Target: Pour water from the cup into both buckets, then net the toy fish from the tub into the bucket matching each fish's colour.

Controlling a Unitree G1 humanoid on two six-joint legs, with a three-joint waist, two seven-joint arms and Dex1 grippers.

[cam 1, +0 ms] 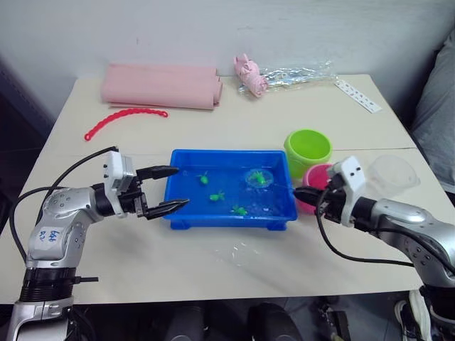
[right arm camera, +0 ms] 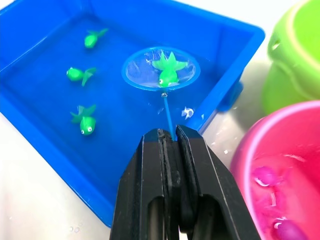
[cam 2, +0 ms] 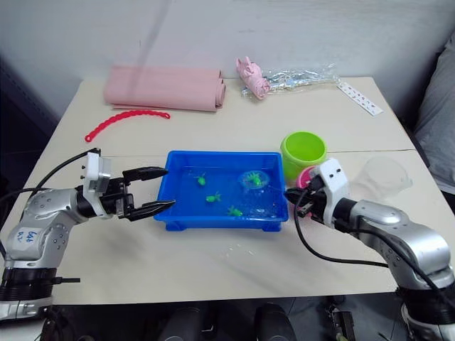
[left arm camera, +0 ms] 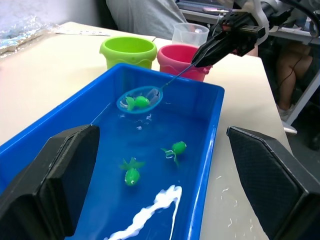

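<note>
The blue tub (cam 1: 227,153) sits mid-table and holds water. The net (right arm camera: 161,68) hovers low over the tub's right end with one green fish (right arm camera: 168,68) in its hoop. My right gripper (right arm camera: 170,136) is shut on the net's thin handle, just outside the tub's right wall. Three more green fish (cam 1: 217,196) float in the tub. To the right stand the green bucket (cam 1: 308,150) and the pink bucket (right arm camera: 280,170), which holds pink fish (right arm camera: 265,176). The clear cup (cam 1: 393,172) stands beyond them. My left gripper (cam 1: 182,187) is open, its fingers held high near the tub's left end.
A folded pink cloth (cam 1: 162,85), a red beaded strip (cam 1: 124,117), a pink toy with a clear bag (cam 1: 250,74) and a white strip (cam 1: 357,95) lie at the table's far side. Water drops (cam 1: 238,252) wet the near table. A person (left arm camera: 145,15) sits beyond the buckets.
</note>
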